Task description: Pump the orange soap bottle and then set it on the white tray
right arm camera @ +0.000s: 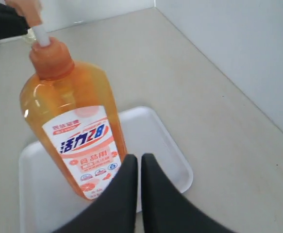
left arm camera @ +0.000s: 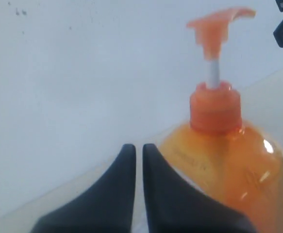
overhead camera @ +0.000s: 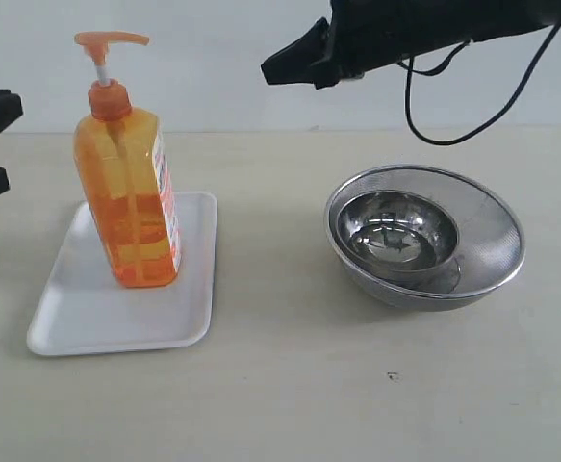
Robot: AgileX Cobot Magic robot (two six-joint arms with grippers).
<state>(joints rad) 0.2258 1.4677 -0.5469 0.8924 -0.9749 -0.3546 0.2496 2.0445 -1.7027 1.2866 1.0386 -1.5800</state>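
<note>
Upright, translucent orange soap bottle (overhead camera: 131,207) stands on flat white tray (overhead camera: 97,322); left gripper (left arm camera: 138,147), right gripper (right arm camera: 139,157) pressed together.

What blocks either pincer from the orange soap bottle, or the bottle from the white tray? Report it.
Nothing visible. The orange soap bottle already stands upright on the white tray. The left pincer and right pincer, both shut, hang apart from it with only open air between.

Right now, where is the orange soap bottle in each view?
Exterior view: the orange soap bottle stands on the white tray, left of the steel bowls.
Left wrist view: the bottle stands just beyond the left gripper.
Right wrist view: label showing, just beyond the right gripper.
Shared landmark: its orange collar.
</note>
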